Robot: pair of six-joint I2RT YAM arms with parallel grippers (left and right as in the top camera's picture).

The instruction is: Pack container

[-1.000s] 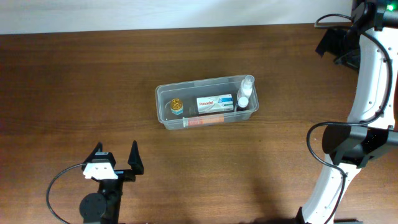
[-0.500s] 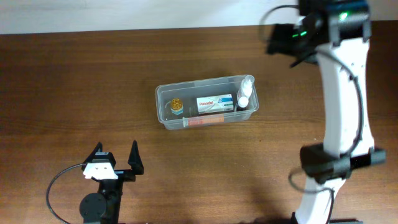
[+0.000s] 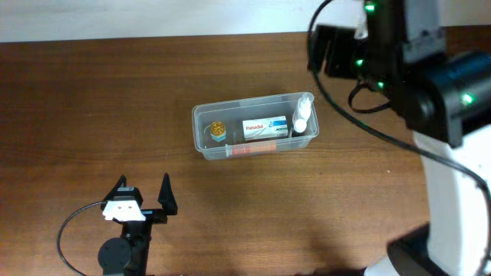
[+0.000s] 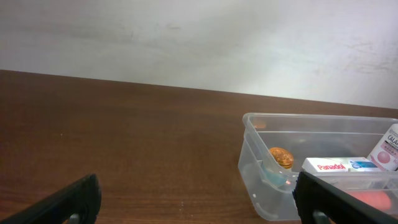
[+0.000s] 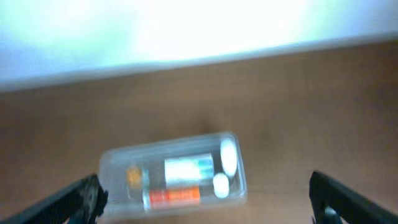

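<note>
The container (image 3: 245, 102) is a clear rectangular tub at the table's middle. It holds a gold-lidded jar (image 3: 218, 130), a Panadol box (image 3: 265, 127), an orange tube (image 3: 249, 149) and two white bottles (image 3: 304, 103). My left gripper (image 3: 143, 192) is open and empty above the table, in front of and left of the tub. In the left wrist view the tub (image 4: 255, 162) is ahead to the right. My right gripper (image 3: 331, 52) is raised high, behind and right of the tub. The blurred right wrist view looks down on the tub (image 5: 124, 151) between wide-open fingers (image 5: 84, 199).
The right arm's white and black links (image 3: 445, 100) fill the overhead view's right side, high above the table. A black cable (image 3: 77, 222) loops by the left arm's base. A pale wall (image 4: 199, 37) stands behind the table.
The right arm has swung left from the far right corner and risen towards the overhead camera. The left gripper, the tub and its contents have not moved.
</note>
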